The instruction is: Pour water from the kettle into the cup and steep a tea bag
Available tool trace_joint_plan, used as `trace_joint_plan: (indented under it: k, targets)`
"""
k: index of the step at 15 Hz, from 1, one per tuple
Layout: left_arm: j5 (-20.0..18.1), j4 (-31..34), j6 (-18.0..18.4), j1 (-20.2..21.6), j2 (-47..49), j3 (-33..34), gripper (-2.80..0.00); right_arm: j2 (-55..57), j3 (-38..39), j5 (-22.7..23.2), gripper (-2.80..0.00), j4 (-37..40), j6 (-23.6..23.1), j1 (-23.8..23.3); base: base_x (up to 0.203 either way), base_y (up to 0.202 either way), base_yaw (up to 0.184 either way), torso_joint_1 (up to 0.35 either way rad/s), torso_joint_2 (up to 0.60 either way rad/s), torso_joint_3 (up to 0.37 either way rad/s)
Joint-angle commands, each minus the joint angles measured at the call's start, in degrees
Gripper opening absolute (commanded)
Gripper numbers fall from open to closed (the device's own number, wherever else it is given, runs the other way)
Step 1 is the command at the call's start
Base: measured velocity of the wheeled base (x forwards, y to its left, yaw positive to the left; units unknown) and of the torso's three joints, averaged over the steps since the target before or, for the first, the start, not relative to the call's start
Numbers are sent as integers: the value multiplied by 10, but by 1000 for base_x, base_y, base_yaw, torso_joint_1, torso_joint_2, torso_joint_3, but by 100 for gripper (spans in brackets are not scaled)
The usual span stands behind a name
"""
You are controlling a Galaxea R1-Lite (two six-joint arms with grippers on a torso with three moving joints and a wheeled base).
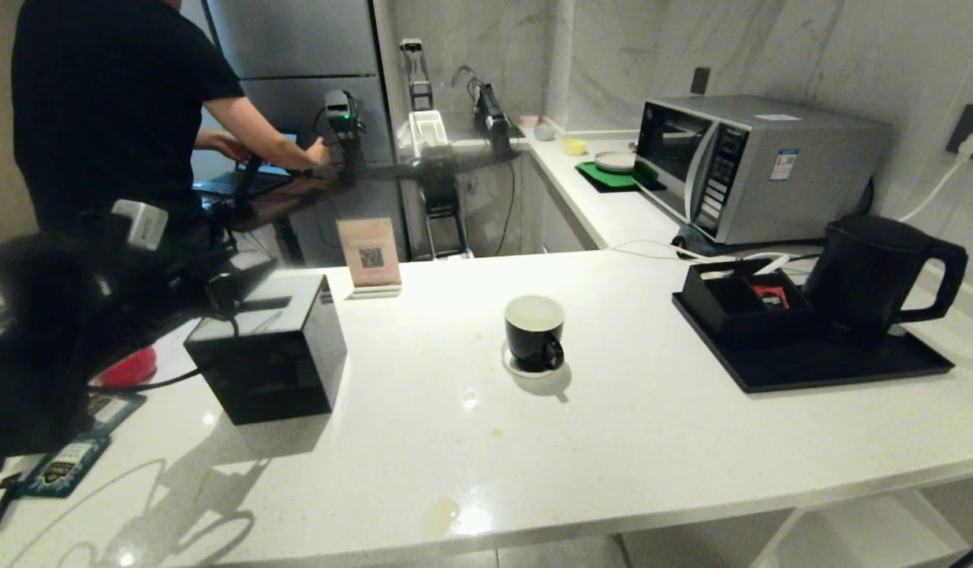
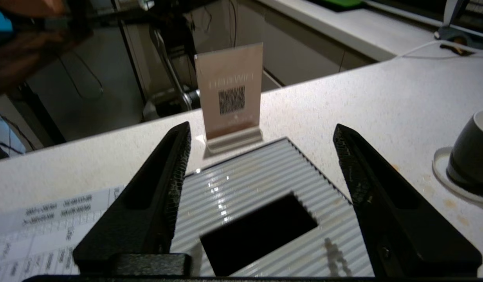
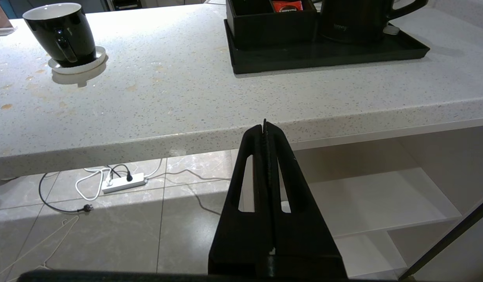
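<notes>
I see my left end effector (image 2: 261,168) spread wide and empty above the ribbed white top of the black box (image 1: 270,351), at the left of the tabletop (image 1: 652,442). A small sign with a printed code (image 2: 230,96) stands just beyond the box. The cup (image 1: 534,331) sits on a white coaster near the middle, well apart from the kettle (image 1: 877,276), which stands on the black tray (image 1: 818,367) at the far right. My right end effector (image 3: 266,129) is pressed together, below the tabletop's near edge. I think a red tea bag packet shows on the tray.
</notes>
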Motion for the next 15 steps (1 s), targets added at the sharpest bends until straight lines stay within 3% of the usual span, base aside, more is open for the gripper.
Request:
trace_joint_plan:
  k: [1,3,15]
  targets:
    - [-2,-43,-5,0,8,2,0,1,0,0,-280,0,0,0,0,0,0,0,0,0]
    - [-2,-70,-9,0,12,4,0,1,0,0,-280,0,0,0,0,0,0,0,0,0]
    - [-1,-65,-9,-5,-50,5,0,0,0,0,-280,0,0,0,0,0,0,0,0,0]
